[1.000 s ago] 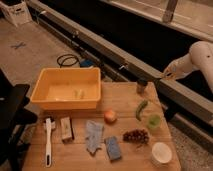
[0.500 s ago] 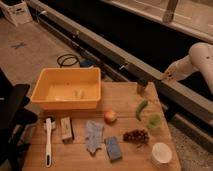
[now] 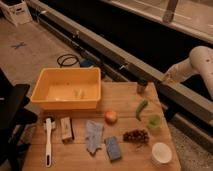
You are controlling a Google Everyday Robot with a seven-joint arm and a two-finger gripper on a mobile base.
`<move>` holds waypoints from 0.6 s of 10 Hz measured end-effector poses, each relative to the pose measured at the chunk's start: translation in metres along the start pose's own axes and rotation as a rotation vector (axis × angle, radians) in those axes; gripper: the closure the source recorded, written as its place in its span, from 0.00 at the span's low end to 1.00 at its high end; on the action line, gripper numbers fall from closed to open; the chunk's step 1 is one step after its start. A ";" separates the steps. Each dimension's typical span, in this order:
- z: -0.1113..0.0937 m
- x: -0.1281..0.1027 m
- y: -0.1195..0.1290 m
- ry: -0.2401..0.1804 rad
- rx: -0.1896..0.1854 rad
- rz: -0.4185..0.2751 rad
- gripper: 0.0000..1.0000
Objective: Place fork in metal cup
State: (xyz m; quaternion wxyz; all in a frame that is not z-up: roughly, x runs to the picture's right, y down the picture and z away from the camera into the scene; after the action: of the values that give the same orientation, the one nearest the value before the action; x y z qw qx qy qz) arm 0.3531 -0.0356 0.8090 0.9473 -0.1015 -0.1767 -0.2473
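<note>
The metal cup (image 3: 142,87) is a small dark cylinder standing at the table's far right edge. My white arm (image 3: 192,67) reaches in from the right. Its end, the gripper (image 3: 161,80), hangs just right of the cup and slightly above it, beyond the table edge, and it is shut. I cannot make out the fork anywhere in this view. What the gripper holds, if anything, does not show.
A yellow bin (image 3: 67,90) fills the table's far left. Near the cup lie a green vegetable (image 3: 142,108), a green cup (image 3: 154,122), grapes (image 3: 136,136) and a white cup (image 3: 161,153). A peach (image 3: 110,116), cloth (image 3: 93,135), sponge (image 3: 113,148), small box (image 3: 66,129) and white brush (image 3: 48,141) lie in front.
</note>
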 end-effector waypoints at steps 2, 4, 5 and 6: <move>0.012 -0.002 -0.006 -0.023 0.008 -0.016 1.00; 0.021 -0.002 -0.009 -0.037 0.007 -0.025 1.00; 0.029 -0.002 -0.014 -0.052 0.004 -0.034 1.00; 0.033 -0.002 -0.016 -0.059 0.001 -0.040 1.00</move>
State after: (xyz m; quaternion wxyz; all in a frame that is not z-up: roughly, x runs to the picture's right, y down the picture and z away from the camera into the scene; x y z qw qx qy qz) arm 0.3342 -0.0395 0.8398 0.9366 -0.1049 -0.2065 -0.2630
